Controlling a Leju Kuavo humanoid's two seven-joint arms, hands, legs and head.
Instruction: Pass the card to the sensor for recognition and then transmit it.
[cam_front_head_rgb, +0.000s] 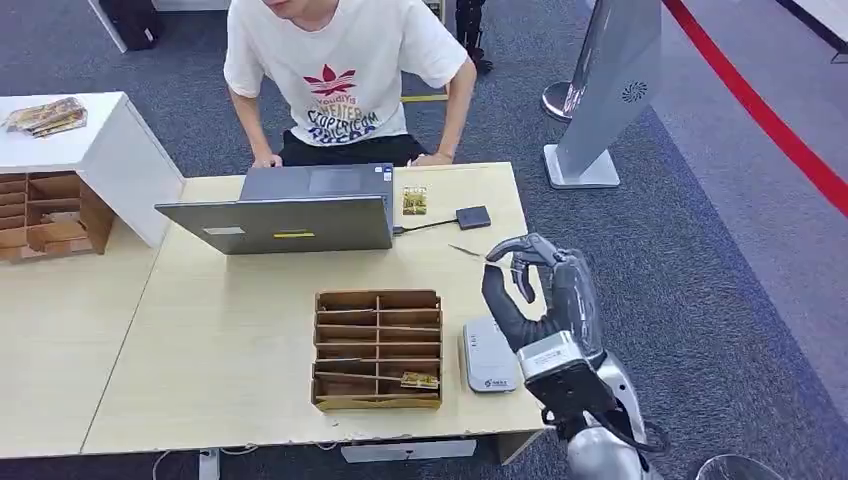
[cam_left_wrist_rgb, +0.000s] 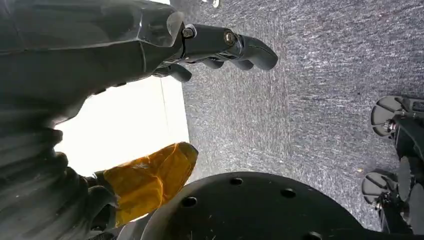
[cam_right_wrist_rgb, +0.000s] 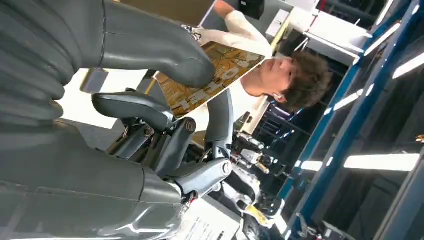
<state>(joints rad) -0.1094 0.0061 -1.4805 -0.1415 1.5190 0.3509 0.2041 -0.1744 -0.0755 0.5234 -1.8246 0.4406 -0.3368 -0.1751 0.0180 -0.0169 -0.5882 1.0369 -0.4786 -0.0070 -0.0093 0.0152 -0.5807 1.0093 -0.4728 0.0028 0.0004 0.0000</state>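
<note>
my right hand (cam_front_head_rgb: 530, 290) is raised over the right end of the counter (cam_front_head_rgb: 230, 350), fingers and thumb pinched on the card (cam_right_wrist_rgb: 210, 77). in my right wrist view the thumb (cam_right_wrist_rgb: 150, 47) presses on the card's printed yellow-brown face while a darker finger sits under it. from the head view the card shows as a thin edge sticking out to the left of my fingertips, held above the counter, on the far side of the sensor (cam_front_head_rgb: 489, 355).

the sensor is a small grey-white box lying flat near the counter's near right corner, just right of the wooden sorting tray (cam_front_head_rgb: 378, 348). one more card lies in the tray's near right compartment. farther back stands an open laptop (cam_front_head_rgb: 290, 210), with a small pack of cards (cam_front_head_rgb: 414, 200) and a dark square device (cam_front_head_rgb: 473, 217) on a cable just to its right.

a person in a white t-shirt (cam_front_head_rgb: 345, 70) leans in at the far side of the counter, both hands on its edge.

my left hand (cam_left_wrist_rgb: 220, 47) hangs low over grey carpet, fingers curled loosely with nothing in them; the hand is open, thumb and fingers apart.
</note>
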